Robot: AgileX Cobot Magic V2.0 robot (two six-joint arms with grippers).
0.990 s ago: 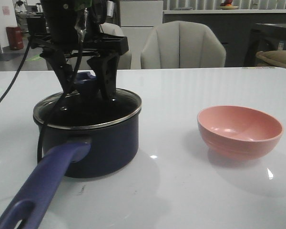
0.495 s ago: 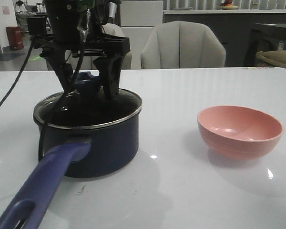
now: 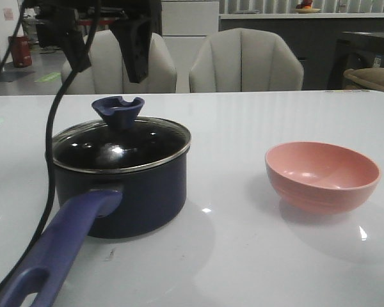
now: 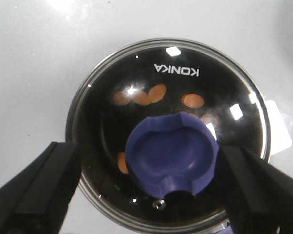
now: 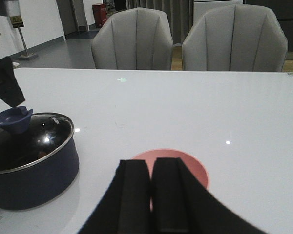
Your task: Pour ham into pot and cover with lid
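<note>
Lid on the pot, ham inside, both arms clear.

At left, the left gripper (image 3: 105,48) hangs above the pot (image 3: 125,192), fingers (image 4: 36,192) spread wide and empty. The lid (image 3: 121,146) sits on the rim, ham (image 4: 156,92) visible beneath its glass. To the right on the counter (image 3: 243,256) stands the pink bowl (image 3: 322,176); the right gripper (image 5: 150,195) has its fingers pressed together, holding nothing.
</note>
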